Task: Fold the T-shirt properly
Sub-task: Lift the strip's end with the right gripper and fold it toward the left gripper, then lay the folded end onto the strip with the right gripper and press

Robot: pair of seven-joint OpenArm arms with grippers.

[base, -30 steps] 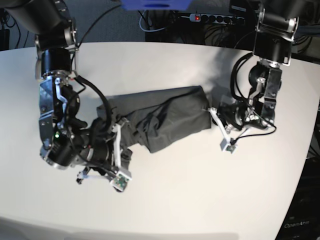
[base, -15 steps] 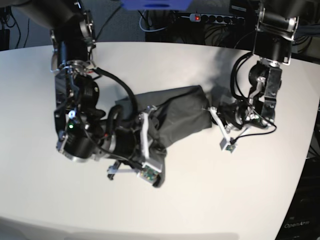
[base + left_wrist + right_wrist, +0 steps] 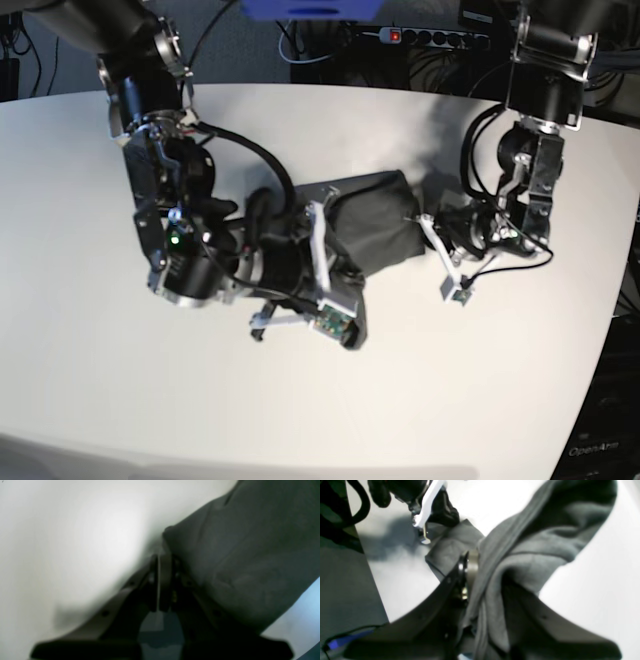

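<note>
Two grippers (image 3: 160, 555) (image 3: 480, 562) pinch one T-shirt (image 3: 375, 225).

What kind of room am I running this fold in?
Probably a robotics lab or workshop: a plain white table bearing only the T-shirt, a power strip and tangled cables behind it, and equipment at the right edge.

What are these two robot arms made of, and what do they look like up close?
Both arms are chunky black cylindrical segments joined by looping black cables. The right arm shows a small green light on its wrist. Each wrist carries a white bracket with a small green circuit board. The left gripper and right gripper have flat dark fingers with small screws.
</note>
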